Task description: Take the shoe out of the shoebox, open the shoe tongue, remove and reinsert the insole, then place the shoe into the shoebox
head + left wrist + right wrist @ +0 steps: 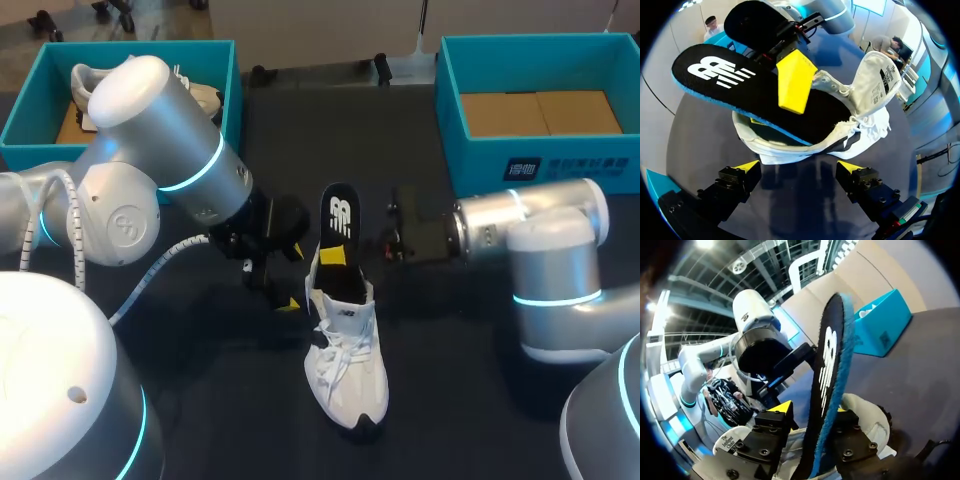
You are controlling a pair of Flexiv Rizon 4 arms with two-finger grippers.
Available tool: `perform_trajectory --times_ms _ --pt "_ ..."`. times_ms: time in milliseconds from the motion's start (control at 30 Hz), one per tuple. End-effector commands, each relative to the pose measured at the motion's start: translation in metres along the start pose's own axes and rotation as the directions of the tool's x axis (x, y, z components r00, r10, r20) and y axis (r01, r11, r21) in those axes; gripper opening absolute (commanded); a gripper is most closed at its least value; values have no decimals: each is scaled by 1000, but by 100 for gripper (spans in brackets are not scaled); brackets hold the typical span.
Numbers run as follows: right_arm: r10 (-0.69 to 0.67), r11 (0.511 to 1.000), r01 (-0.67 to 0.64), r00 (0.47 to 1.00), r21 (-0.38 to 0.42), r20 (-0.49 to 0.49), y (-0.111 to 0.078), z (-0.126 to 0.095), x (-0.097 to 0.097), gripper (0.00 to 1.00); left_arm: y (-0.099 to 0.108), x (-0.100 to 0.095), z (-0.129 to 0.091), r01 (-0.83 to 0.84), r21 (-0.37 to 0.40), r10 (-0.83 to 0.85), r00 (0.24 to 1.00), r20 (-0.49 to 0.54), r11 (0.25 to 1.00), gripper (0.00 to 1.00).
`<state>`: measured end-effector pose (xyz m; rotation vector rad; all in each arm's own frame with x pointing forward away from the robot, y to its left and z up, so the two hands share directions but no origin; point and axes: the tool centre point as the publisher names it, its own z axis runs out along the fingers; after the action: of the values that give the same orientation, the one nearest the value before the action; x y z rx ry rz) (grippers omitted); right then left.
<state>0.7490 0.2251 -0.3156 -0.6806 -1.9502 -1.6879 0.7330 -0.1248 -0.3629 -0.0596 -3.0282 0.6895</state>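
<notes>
Nearest the lens in the right wrist view is the right end effector (811, 408), its two yellow-tipped fingers closing from either side on the flat black foam insole with a blue underside and a white logo (827, 375). The insole stands on edge between them. From above, the insole slants up out of the heel opening of the white lace-up mesh sneaker (348, 370), its logo end jutting past the heel and its other end down inside the shoe. The left wrist view shows one yellow finger (795, 82) of the right arm in front of the insole's top face, and the sneaker's white tongue (885, 75) pulled up and away from the opening. The sneaker lies on the dark worktop (200, 400) between the two arms, sole down, with its toe towards the robot and well apart from both boxes. The left end effector (799, 166) is released, fingers spread with nothing between them, and hangs just beside the sneaker's heel without touching it. At the far left corner stands a teal cardboard shoebox (225, 90) holding a second white sneaker (82, 80). At the far right stands another teal shoebox (470, 160), showing its brown cardboard floor (540, 112).
</notes>
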Motion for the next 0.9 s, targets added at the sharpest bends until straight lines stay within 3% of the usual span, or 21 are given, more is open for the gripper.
perform_trajectory --times_ms 33,67,100,267,633,833,900 --pt "-2 1000 2 1000 -27 15 0 -1 2 14 1 0 0 -1 1 1 1000 -1 1000 100" --pt "2 999 -1 1000 -33 15 0 -1 3 1 1 0 0 -1 1 1 1000 -1 1000 100" --pt "13 999 -12 1000 -33 22 1 -1 2 0 1 0 0 -1 1 1 1000 -1 1000 100" --pt "53 999 -53 998 -7 29 -5 3 -2 0 1 0 0 -1 1 1 1000 -1 1000 100" --pt "201 979 -202 978 17 56 -47 2 -2 0 1 0 0 -1 1 1 1000 -1 1000 100" --pt "165 986 -165 985 16 42 -51 1 6 0 1 0 0 -1 1 1 1000 -1 1000 100" --pt "141 990 -142 989 17 44 -46 2 8 17 1 0 0 -1 1 1 1000 -1 1000 100"
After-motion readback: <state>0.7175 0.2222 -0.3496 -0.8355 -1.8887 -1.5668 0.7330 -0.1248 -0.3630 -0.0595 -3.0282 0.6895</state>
